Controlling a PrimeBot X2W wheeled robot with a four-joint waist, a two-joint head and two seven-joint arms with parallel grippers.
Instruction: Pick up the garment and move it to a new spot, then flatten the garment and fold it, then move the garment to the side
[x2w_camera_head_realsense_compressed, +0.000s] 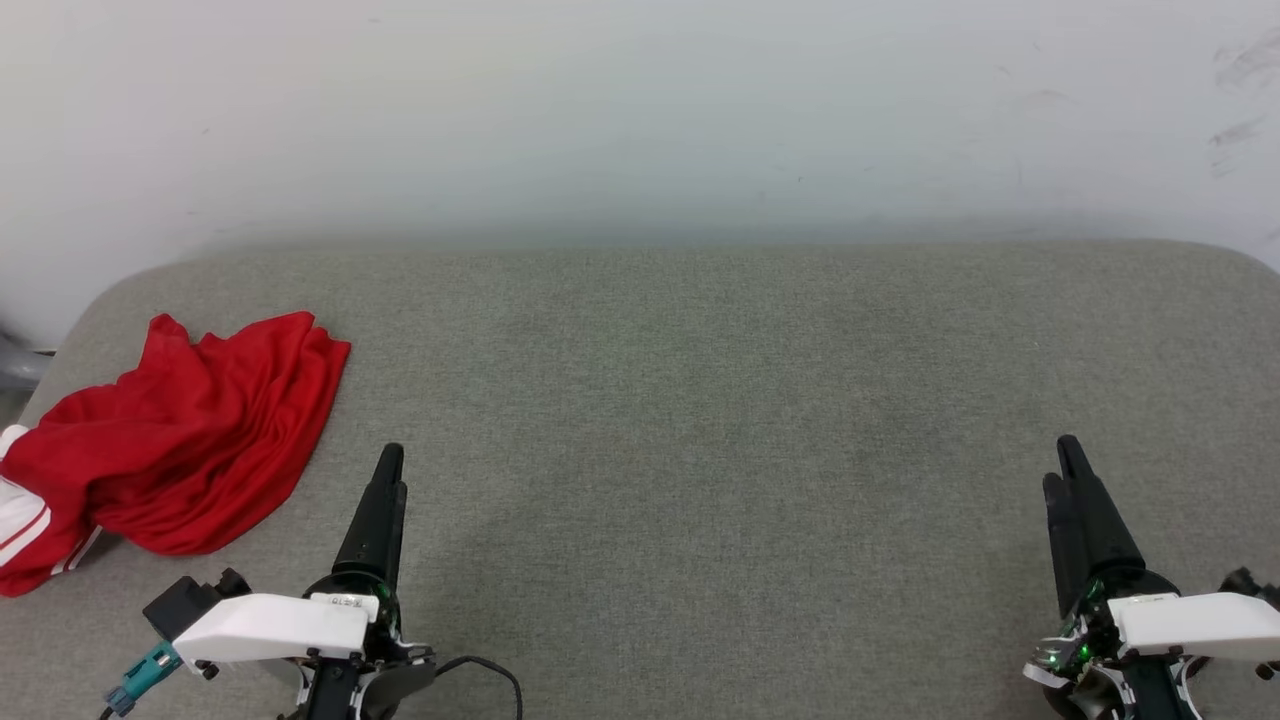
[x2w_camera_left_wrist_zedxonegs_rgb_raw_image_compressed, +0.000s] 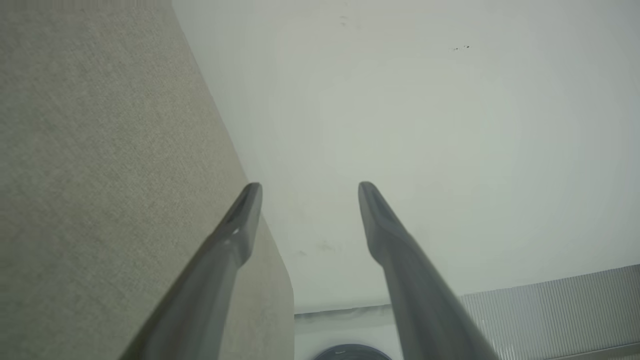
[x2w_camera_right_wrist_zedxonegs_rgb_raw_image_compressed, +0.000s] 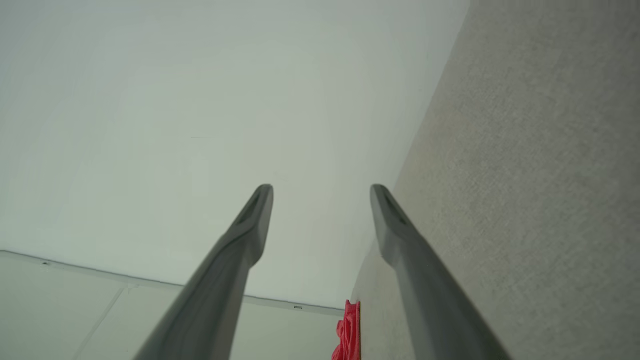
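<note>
The garment (x2w_camera_head_realsense_compressed: 175, 440) is a red shirt with a white, red-striped sleeve, lying crumpled at the far left of the grey table (x2w_camera_head_realsense_compressed: 700, 400). My left gripper (x2w_camera_head_realsense_compressed: 388, 460) stands near the front edge, a little to the right of the garment and apart from it. In the left wrist view the left gripper (x2w_camera_left_wrist_zedxonegs_rgb_raw_image_compressed: 310, 192) is open with nothing between its fingers. My right gripper (x2w_camera_head_realsense_compressed: 1062, 465) is held above the front right of the table. The right wrist view shows that gripper (x2w_camera_right_wrist_zedxonegs_rgb_raw_image_compressed: 322, 195) open and empty, with a sliver of the red garment (x2w_camera_right_wrist_zedxonegs_rgb_raw_image_compressed: 348, 332) far off at the bottom.
A white wall (x2w_camera_head_realsense_compressed: 640, 110) rises behind the table. The table's corners are rounded, and a grey object (x2w_camera_head_realsense_compressed: 15, 365) shows past its left edge. Cables (x2w_camera_head_realsense_compressed: 480, 670) hang from the left wrist.
</note>
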